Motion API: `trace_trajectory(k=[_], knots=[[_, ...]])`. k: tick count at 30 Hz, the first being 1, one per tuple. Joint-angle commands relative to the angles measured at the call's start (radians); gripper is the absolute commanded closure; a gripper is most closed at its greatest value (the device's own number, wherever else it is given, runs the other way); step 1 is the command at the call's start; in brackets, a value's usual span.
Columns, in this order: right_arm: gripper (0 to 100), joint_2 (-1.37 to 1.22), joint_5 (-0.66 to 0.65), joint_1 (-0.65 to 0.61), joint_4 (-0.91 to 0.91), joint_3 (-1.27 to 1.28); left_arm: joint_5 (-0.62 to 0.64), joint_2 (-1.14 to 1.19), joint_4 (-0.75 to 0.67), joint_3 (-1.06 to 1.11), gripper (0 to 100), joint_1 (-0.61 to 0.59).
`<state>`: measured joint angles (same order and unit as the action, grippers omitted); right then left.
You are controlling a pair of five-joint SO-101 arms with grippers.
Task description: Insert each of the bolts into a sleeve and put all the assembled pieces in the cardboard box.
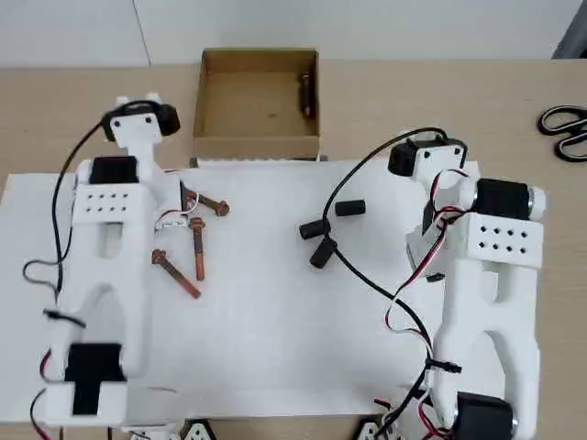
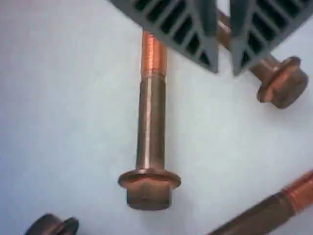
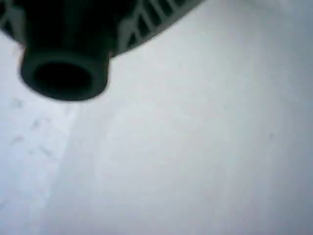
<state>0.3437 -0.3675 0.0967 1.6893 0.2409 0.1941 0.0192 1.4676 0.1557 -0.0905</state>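
Note:
Four copper bolts lie on the white sheet: one (image 1: pixel 213 205) at my left gripper (image 1: pixel 188 207), a second (image 1: pixel 197 247) below it, a third (image 1: pixel 174 273) slanted, a fourth hidden from the high view by my left arm. In the left wrist view my left gripper (image 2: pixel 225 68) has its jaws closed to a narrow slit, empty, above the shank of a bolt (image 2: pixel 279 83), while another bolt (image 2: pixel 149 132) lies free beside it. My right gripper (image 3: pixel 66 46) is shut on a black sleeve (image 3: pixel 63 76) whose open end faces the camera. The right gripper (image 1: pixel 426 240) hangs over the sheet's right side. The cardboard box (image 1: pixel 211 101) holds one assembled piece (image 1: pixel 306 92).
Three loose black sleeves (image 1: pixel 349 208) (image 1: pixel 314 228) (image 1: pixel 322 252) lie mid-sheet between the arms. A black cable (image 1: pixel 367 275) crosses the sheet near them. Scissors (image 1: pixel 564 128) lie on the table at the far right. The sheet's front half is bare.

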Motion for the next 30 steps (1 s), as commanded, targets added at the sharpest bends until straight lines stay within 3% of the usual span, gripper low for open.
trace_trajectory(k=[1, 8, 13, 30], knots=[[99.1, 0.039, 0.014, 0.008, 0.004, -0.005, -0.005, 0.084, 0.046, -0.101, 99, 0.006], [99.1, 0.039, 0.014, 0.008, 0.004, -0.005, -0.048, 0.172, 0.060, -0.197, 99, 0.011], [99.1, 0.039, 0.014, 0.007, 0.004, -0.005, -0.048, 0.218, 0.058, -0.199, 93, 0.060], [99.1, 0.039, 0.014, 0.008, 0.004, -0.005, -0.043, 0.359, -0.058, -0.200, 92, 0.071]])
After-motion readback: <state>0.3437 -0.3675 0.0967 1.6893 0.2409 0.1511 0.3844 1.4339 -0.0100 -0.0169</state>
